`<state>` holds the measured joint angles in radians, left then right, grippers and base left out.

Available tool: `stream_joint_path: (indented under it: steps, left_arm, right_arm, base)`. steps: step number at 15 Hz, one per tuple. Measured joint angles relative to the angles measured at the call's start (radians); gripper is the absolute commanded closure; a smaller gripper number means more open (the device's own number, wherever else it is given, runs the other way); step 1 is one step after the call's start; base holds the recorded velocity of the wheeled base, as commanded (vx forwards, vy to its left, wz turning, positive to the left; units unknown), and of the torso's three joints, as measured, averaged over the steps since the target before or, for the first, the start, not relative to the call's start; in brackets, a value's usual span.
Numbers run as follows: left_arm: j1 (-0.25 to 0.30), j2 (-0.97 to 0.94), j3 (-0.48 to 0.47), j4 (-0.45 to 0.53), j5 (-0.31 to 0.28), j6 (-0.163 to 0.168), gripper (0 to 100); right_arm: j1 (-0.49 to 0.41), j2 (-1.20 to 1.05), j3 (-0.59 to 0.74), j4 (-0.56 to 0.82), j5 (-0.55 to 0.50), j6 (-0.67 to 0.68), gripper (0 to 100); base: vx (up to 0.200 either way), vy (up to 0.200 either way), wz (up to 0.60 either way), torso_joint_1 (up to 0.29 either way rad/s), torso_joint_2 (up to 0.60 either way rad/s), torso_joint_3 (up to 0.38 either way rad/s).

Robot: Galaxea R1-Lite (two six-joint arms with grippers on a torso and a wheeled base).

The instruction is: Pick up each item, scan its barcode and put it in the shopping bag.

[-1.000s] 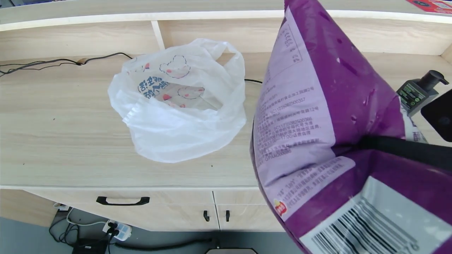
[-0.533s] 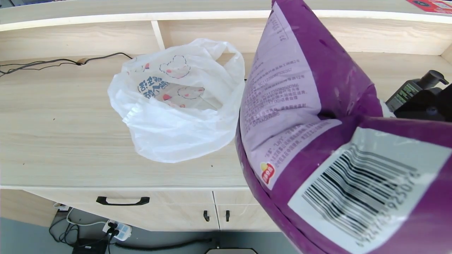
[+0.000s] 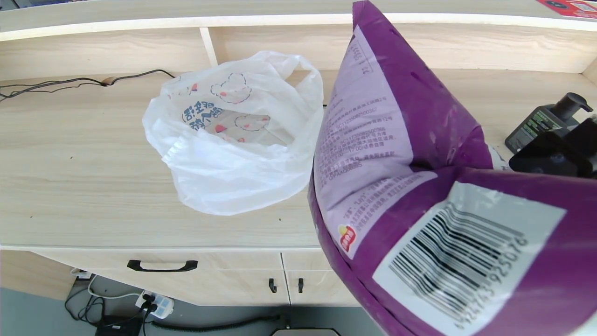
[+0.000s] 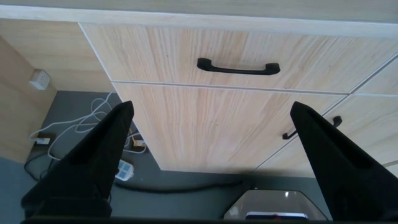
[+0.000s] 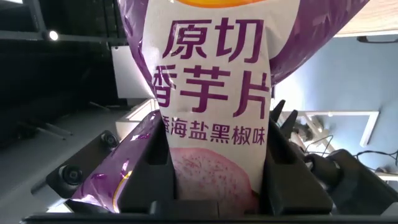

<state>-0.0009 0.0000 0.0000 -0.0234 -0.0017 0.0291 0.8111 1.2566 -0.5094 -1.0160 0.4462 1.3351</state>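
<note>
A purple chip bag (image 3: 419, 177) hangs close before the head camera at the right, its white barcode patch (image 3: 461, 256) facing the camera. My right gripper (image 5: 214, 162) is shut on this bag (image 5: 211, 93), one finger against each side. The white plastic shopping bag (image 3: 233, 154) stands open on the wooden counter (image 3: 84, 177), left of the chip bag. My left gripper (image 4: 211, 168) is open and holds nothing. It hangs below the counter, in front of the drawers (image 4: 236, 118).
A black pump bottle (image 3: 536, 123) stands at the counter's right, behind the chip bag. Black cables (image 3: 84, 81) run along the back left. A shelf with a divider (image 3: 208, 45) rises behind the counter. A drawer handle (image 3: 162, 266) sits below the front edge.
The chip bag has swung left and turned, bringing its barcode patch up and further into the head view. The shopping bag has not moved.
</note>
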Motion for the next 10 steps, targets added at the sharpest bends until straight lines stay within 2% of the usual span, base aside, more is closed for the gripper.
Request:
stream_joint_path:
  steps: [5, 7, 8, 10]
  left_arm:
    - [-0.001, 0.0, 0.0, 0.0, 0.0, -0.002, 0]
    - [-0.001, 0.0, 0.0, 0.002, 0.0, -0.001, 0]
    - [-0.001, 0.0, 0.0, 0.002, 0.0, -0.001, 0]
    - [-0.001, 0.0, 0.0, 0.003, 0.0, -0.001, 0]
  right_arm:
    - [-0.008, 0.001, 0.018, -0.011, 0.001, -0.058, 100]
    - [-0.033, 0.002, -0.001, 0.032, 0.01, -0.217, 100]
    - [-0.049, 0.002, -0.014, 0.101, 0.012, -0.339, 100]
    - [-0.119, 0.001, -0.05, 0.304, -0.007, -0.714, 100]
  base:
    - [0.0, 0.0, 0.0, 0.0, 0.0, 0.0]
    - [0.0, 0.0, 0.0, 0.0, 0.0, 0.0]
    - [0.0, 0.0, 0.0, 0.0, 0.0, 0.0]
    - [0.0, 0.0, 0.0, 0.0, 0.0, 0.0]
